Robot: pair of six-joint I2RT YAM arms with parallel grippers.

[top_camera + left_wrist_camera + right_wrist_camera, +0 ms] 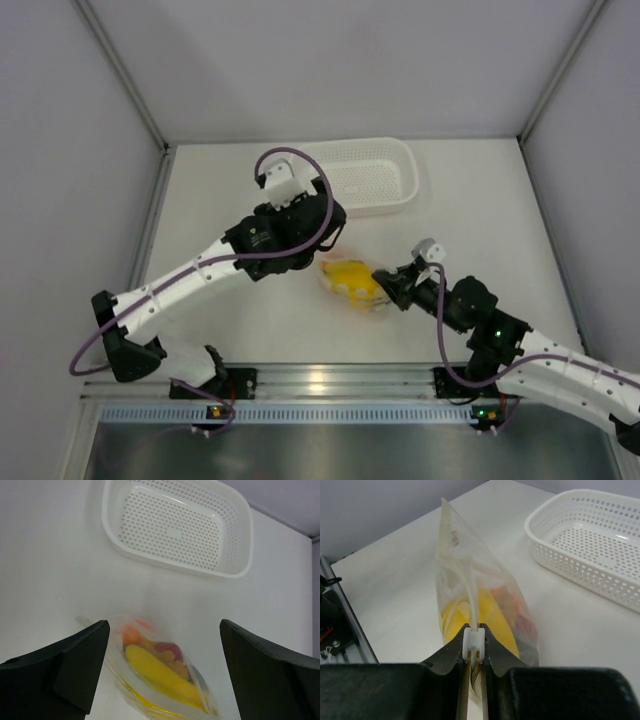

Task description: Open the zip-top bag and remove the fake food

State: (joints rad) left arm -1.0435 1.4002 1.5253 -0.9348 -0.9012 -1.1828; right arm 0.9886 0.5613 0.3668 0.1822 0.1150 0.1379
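Note:
The clear zip-top bag (352, 284) lies on the white table between the arms, with the fake food inside: a yellow banana (160, 672), a round orange (131, 635) and a red fruit (167, 647). My right gripper (474, 647) is shut on the bag's white zipper slider (473, 644) at the bag's right end; the bag (475, 605) stands up on edge in front of it. My left gripper (162, 665) is open, hovering above the bag (160, 675), one finger on each side, not touching it.
A white perforated basket (370, 175) stands empty at the back of the table, also in the left wrist view (175, 527) and the right wrist view (592, 540). A metal rail (330, 382) runs along the near edge.

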